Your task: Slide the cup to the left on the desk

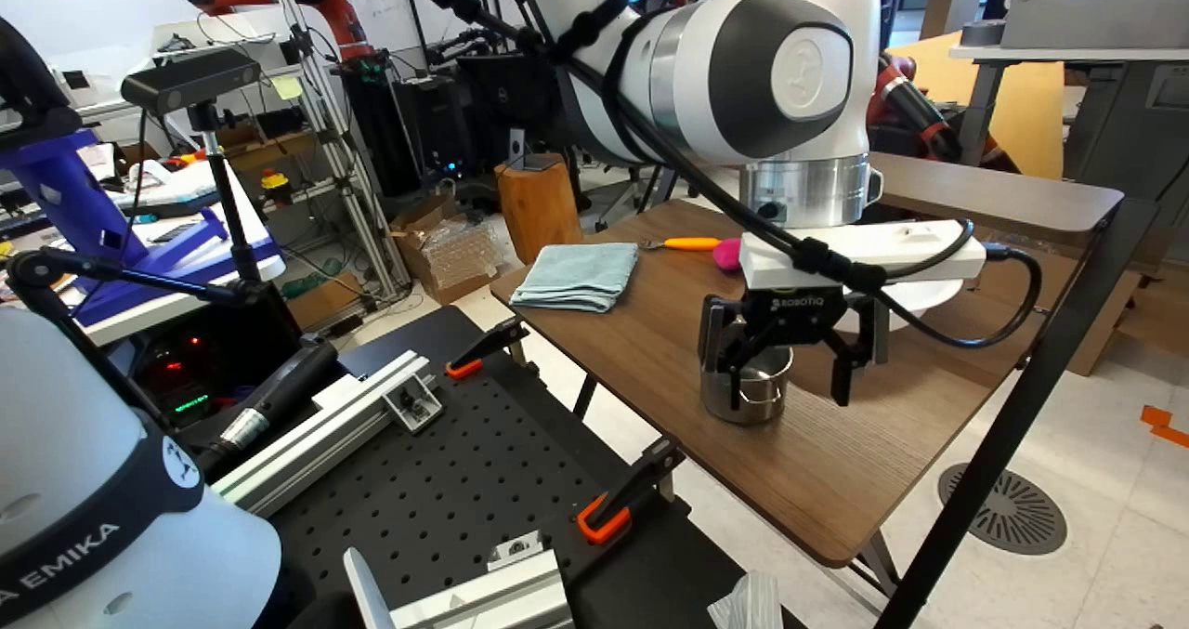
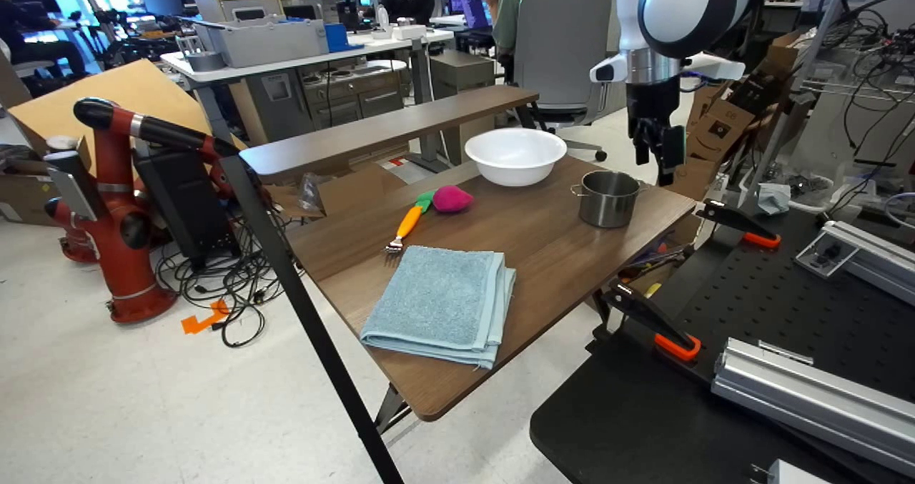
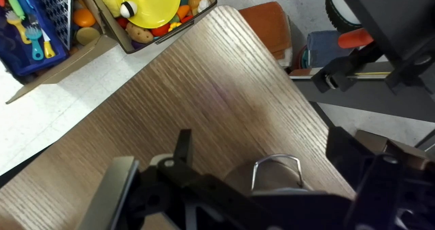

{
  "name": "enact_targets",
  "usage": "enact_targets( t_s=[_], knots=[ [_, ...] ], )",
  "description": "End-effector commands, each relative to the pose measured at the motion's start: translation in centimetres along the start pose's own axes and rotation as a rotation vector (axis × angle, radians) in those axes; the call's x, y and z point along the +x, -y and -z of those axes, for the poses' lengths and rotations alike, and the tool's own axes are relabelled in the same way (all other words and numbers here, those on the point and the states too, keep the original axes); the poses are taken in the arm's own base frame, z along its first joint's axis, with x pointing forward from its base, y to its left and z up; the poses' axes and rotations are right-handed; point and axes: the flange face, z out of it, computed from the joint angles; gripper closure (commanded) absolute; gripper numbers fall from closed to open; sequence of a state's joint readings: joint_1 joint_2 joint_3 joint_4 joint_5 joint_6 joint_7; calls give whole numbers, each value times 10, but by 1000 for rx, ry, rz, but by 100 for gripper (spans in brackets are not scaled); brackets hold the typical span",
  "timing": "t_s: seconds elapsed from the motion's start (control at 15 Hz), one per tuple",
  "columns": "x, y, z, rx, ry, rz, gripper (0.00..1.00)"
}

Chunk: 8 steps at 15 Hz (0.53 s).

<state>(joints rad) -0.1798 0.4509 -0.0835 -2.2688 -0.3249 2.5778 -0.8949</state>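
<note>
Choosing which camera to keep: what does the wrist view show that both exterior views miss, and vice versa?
Wrist view only: a round yellow plate and a blue plastic tray of toy utensils.
Both exterior views only: a folded pale-blue towel and an orange-handled metal fork.
All three: the round grey steel cup, brown rectangular wooden desk and black pincer.

Along the edge of the desk (image 2: pixel 547 262) facing the perforated board (image 2: pixel 786 291), a bare strip offers passage between the folded towel (image 2: pixel 439 302), near one corner, and the cup (image 2: pixel 609 201), nearer the other. Toward the edge beside the raised shelf (image 2: pixel 389 128), the orange-handled fork (image 2: pixel 409 221), pink toy (image 2: pixel 452 199) and white bowl (image 2: pixel 515 166) obstruct.
</note>
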Motion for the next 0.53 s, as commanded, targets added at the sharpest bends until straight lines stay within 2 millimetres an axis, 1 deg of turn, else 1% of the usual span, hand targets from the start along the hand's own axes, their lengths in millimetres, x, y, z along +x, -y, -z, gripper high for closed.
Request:
enact_targets(
  t_s=[0.0,0.2,0.47],
  knots=[
    [-4,8,-6,-17,-2,3,0],
    [1,11,-10,-18,4,6,0],
    [19,7,-8,-32,10,-8,0]
  ],
)
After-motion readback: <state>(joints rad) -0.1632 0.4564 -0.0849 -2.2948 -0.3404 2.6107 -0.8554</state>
